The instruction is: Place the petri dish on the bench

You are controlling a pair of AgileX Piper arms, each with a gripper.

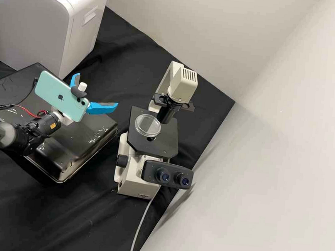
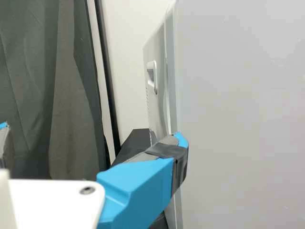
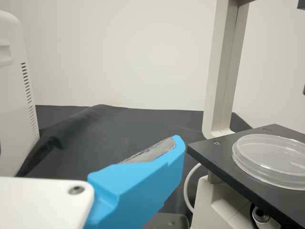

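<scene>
the petri dish lies flat on the black stage of the microscope, a clear, round, shallow dish just beneath the dark lens tube, not on the bench; the right wrist view shows the dish resting on that stage beside the microscope's pale upright column. nothing touches the dish. the right gripper hovers to the left of the microscope, short of the stage edge, and holds nothing. its two blue fingers are spread wide, one angled up and the other pointing at the stage; from its own wrist camera one blue finger reaches toward the stage corner without meeting it. a mint green phone is clamped on that arm's wrist. under the arm sits a flat, glossy black device on the black cloth that covers the bench. a white box-shaped appliance stands at the far left, and a white cable runs from the microscope toward the near edge. the left gripper is also spread wide and holds nothing, one taped blue finger close to a pale grey panel.
</scene>
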